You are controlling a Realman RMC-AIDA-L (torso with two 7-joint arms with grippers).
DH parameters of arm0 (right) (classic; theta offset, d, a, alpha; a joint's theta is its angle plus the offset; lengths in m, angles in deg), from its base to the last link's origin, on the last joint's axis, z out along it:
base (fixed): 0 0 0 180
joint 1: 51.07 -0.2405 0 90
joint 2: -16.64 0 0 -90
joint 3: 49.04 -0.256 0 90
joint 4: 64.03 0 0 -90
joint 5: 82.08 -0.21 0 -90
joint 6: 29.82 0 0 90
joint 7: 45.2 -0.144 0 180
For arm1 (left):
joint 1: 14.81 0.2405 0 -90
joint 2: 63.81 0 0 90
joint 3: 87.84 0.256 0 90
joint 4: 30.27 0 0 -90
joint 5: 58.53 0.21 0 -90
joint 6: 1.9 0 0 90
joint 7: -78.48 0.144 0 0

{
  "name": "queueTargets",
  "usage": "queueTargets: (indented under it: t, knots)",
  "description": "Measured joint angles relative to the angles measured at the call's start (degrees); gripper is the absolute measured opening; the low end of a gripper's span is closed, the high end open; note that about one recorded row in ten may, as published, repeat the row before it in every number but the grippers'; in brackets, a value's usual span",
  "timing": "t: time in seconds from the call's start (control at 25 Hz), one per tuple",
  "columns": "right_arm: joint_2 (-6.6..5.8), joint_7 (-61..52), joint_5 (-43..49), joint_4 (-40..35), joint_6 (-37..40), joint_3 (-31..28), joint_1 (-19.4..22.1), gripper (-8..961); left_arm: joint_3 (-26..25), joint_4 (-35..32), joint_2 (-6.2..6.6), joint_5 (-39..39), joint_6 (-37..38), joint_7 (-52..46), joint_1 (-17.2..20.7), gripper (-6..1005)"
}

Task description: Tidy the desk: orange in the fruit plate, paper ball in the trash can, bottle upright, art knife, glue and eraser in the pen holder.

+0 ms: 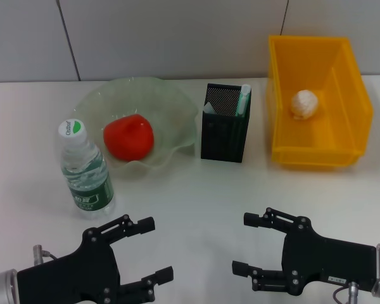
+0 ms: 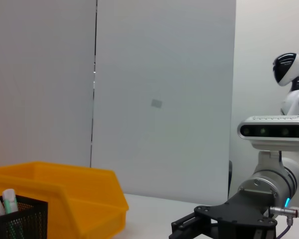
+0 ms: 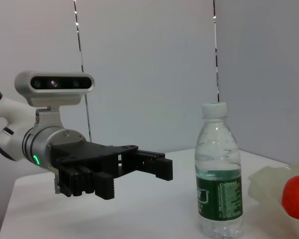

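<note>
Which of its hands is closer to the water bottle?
Left. The left gripper sits just below the bottle; the right gripper is farther off, across the table.

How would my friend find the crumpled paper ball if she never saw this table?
Look for the big yellow bin at the back of the white table on the robot's right, next to the black mesh pen holder. The paper ball lies alone inside it. It is the only small, white, wrinkly lump there.
</note>
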Motion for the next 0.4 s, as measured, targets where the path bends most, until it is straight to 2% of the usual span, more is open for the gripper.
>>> queueTargets:
  t: [0.4]
  knots:
    - [0.06,0.00,0.00,0.18,-0.06,0.00,0.12,844,-1.70,0.00,-0.29,-0.12,-0.46,0.36,0.09,799]
